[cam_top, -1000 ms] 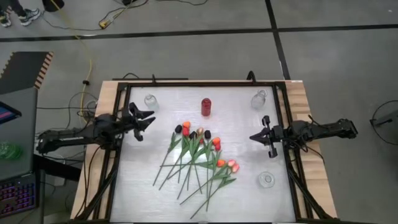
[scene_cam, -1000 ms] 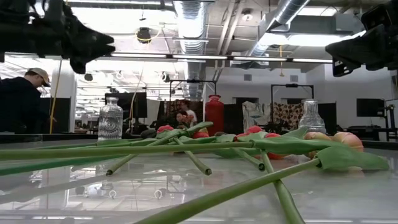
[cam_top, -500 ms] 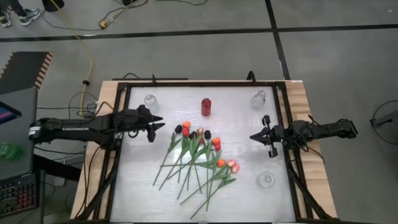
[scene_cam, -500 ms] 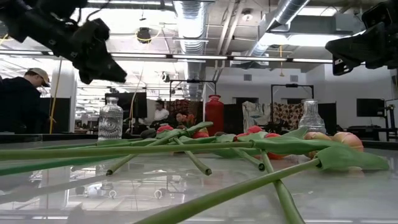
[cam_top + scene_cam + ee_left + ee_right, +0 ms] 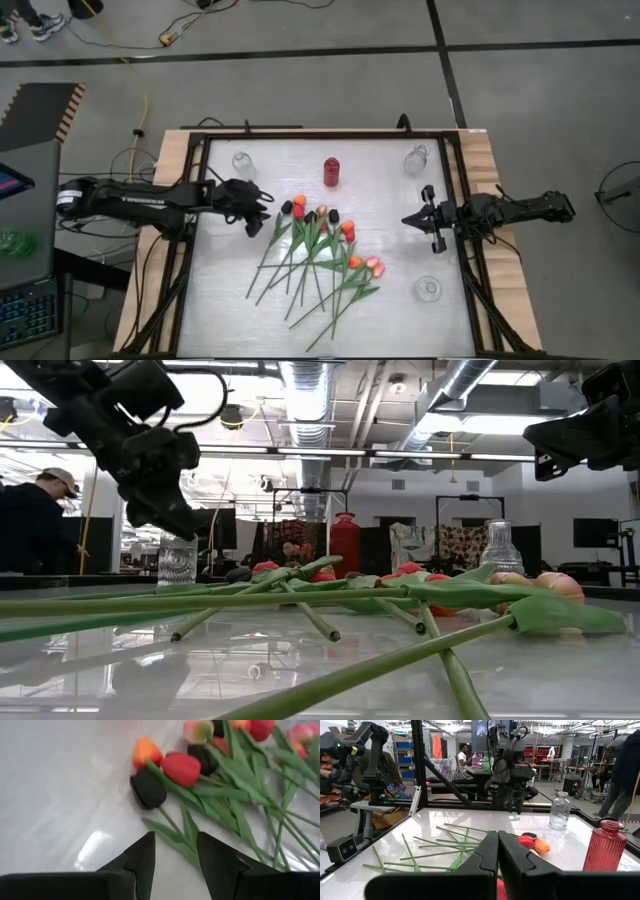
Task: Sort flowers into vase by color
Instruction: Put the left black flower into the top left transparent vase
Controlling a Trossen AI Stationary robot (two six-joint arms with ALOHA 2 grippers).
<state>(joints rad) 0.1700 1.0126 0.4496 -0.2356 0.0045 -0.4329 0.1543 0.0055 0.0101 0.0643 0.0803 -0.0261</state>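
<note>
Flowers: tulips (image 5: 320, 250) lie fanned at the table's centre in the high view, heads toward the upper middle, stems trailing to the lower left — all loose, none yet in a vase.
Black tulip (image 5: 149, 788): outermost head on the left, so likely the first pick.
Left gripper (image 5: 256, 213): arm stretched in from frame left, low over the table, jaws parted just short of that head, grasping nothing.
Right gripper (image 5: 421, 220): waiting at frame right, fingers pressed together, empty.
Vases: red vase (image 5: 331, 172) upper centre, clear vases (image 5: 241, 163) toward the corners.
</note>
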